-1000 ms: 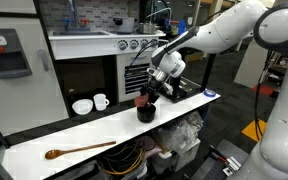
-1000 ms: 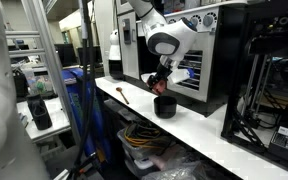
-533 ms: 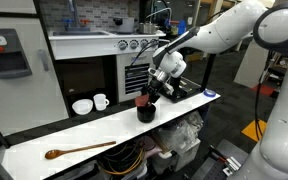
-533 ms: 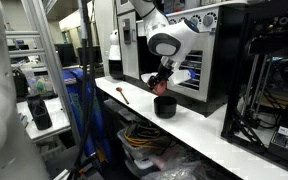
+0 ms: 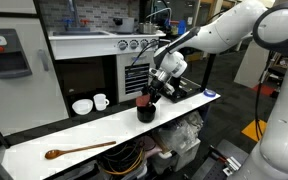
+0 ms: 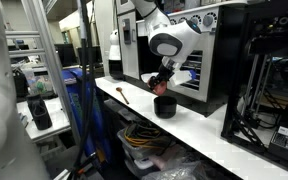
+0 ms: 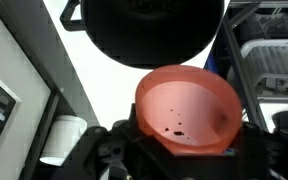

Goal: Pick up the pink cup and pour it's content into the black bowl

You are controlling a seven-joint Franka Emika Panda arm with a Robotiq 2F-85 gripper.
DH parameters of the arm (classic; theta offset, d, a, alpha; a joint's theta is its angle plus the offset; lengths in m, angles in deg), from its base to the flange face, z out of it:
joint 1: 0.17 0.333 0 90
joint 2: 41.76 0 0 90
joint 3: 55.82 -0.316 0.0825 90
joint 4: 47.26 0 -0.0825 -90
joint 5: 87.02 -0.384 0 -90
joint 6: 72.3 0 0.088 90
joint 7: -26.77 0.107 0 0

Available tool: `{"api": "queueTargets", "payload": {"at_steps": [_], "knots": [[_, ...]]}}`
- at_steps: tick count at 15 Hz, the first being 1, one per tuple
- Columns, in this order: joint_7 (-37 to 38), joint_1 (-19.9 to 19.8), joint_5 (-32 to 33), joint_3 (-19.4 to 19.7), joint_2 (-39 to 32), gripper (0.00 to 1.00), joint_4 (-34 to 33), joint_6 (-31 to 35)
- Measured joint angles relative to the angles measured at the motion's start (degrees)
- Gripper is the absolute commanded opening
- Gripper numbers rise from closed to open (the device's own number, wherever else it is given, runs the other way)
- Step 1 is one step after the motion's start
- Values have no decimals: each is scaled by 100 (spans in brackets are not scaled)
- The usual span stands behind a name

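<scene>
My gripper [image 5: 151, 93] is shut on the pink cup [image 5: 142, 100], holding it tilted just above the black bowl [image 5: 146, 112] on the white counter [image 5: 94, 132]. In another exterior view the gripper [image 6: 161, 82] holds the cup [image 6: 159, 87] over the bowl [image 6: 165, 106]. In the wrist view the pink cup [image 7: 187, 108] fills the middle between the gripper's jaws [image 7: 184, 140], its mouth towards the black bowl [image 7: 149, 30]. A few dark specks stick inside the cup.
A wooden spoon [image 5: 76, 150] lies at the near end of the counter. A white bowl [image 5: 81, 106] and a white mug [image 5: 101, 101] stand at the back by the dark cabinet. A white mug also shows in the wrist view [image 7: 62, 138].
</scene>
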Motion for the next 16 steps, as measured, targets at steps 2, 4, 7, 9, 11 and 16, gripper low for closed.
{"api": "queueTargets", "payload": {"at_steps": [2, 4, 7, 9, 11, 16], "knots": [[-23, 0, -6, 2, 0, 48, 4, -7], [-45, 0, -20, 2, 0, 48, 9, -12], [-66, 0, -36, 2, 0, 48, 15, -18], [-66, 0, -36, 2, 0, 48, 20, -20], [-65, 0, -36, 2, 0, 48, 20, -37], [174, 39, -28, 1, 94, 48, 22, -35]]}}
